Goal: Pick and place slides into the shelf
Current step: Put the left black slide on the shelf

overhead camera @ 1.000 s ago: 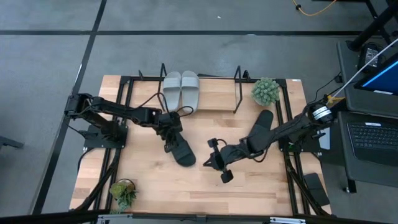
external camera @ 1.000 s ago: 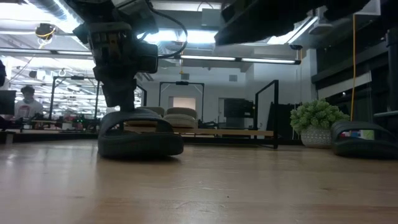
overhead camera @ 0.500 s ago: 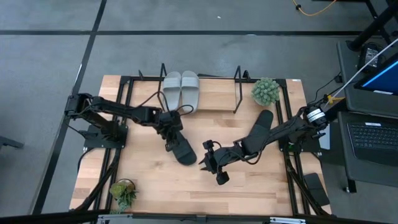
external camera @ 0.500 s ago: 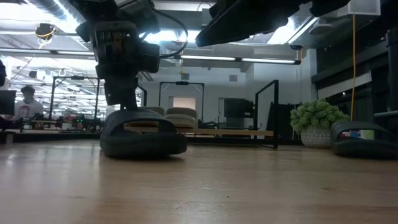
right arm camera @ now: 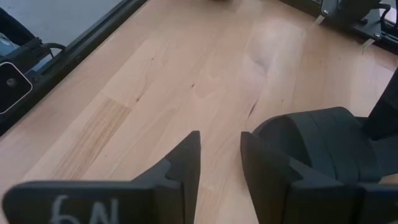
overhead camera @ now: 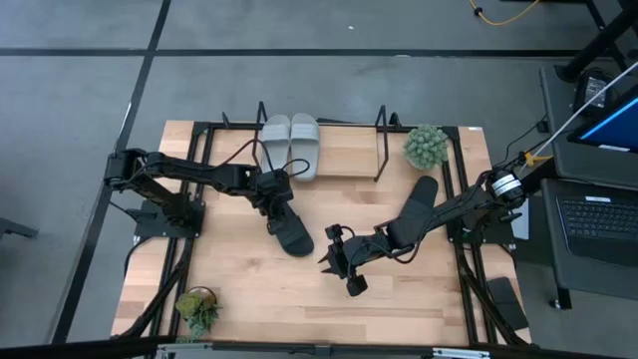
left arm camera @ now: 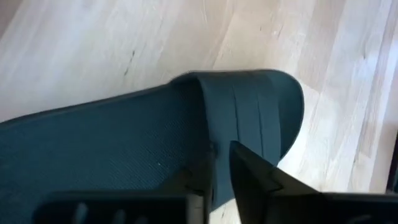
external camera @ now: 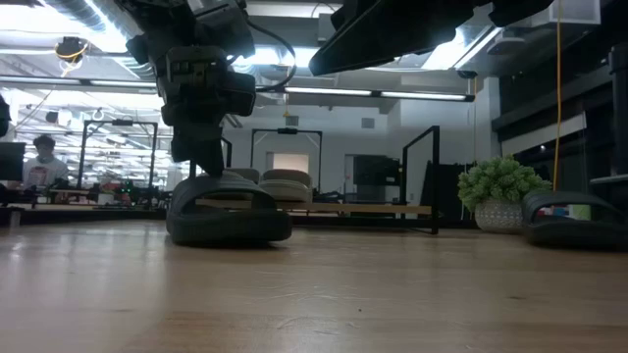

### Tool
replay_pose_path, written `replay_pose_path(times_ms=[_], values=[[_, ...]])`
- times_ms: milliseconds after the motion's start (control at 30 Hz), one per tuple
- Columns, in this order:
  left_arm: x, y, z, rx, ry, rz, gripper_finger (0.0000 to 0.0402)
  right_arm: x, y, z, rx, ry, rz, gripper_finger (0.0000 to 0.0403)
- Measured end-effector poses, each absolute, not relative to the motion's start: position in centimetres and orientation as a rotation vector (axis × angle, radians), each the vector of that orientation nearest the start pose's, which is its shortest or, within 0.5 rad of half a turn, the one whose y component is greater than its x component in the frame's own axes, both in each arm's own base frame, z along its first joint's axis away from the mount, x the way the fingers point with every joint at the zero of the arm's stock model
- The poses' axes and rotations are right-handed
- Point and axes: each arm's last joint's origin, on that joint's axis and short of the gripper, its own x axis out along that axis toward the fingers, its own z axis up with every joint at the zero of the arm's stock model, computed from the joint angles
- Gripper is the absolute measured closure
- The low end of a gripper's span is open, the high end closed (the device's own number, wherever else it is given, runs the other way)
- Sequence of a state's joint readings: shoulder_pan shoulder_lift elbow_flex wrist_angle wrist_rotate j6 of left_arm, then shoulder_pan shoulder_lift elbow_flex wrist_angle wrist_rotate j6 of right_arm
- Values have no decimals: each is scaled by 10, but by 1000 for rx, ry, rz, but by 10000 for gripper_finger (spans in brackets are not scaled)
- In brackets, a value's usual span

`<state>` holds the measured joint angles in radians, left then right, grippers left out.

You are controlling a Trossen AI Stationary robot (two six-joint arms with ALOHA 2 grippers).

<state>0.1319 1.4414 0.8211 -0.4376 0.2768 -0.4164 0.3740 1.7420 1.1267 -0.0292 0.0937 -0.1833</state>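
A black slide (overhead camera: 292, 236) lies sole down near the table's middle, with my left gripper (overhead camera: 272, 202) slightly open at the side of its strap. My right gripper (overhead camera: 329, 259) hovers open just right of that slide, with nothing between its fingers (right arm camera: 186, 163). A second black slide (overhead camera: 419, 199) lies flat under my right arm. Two light grey slides (overhead camera: 290, 145) lie side by side on the shelf (overhead camera: 381, 145) at the far edge. My left gripper has the side edge of the black slide's strap between its two fingers. They come from above, slanting down from the far left. The slide (external camera: 229, 211) rests flat on the table.
A green plant (overhead camera: 427, 147) stands right of the shelf and a smaller one (overhead camera: 197, 304) at the near left corner. A black frame (overhead camera: 199, 150) runs around the table. Bare wood lies along the near edge. A person (external camera: 41, 162) sits far behind the table.
My left gripper has gone a little toward the far edge, and the black slide has slid that way with it, staying flat on the table. My right gripper has gone toward the table's left edge, closer to that slide.
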Motion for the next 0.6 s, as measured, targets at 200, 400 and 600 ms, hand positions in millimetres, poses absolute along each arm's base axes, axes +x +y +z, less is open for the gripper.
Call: replay_pose_path(times_ms=[200,400,600], values=[[266,27,189,-598,1057,76,303,352,135,213,-328,604,329,287],[264,28,190,-677,1073,-40,290,352,135,213,-332,602,330,287],[254,41,189,-772,1126,-42,290,352,135,214,-330,598,330,287]])
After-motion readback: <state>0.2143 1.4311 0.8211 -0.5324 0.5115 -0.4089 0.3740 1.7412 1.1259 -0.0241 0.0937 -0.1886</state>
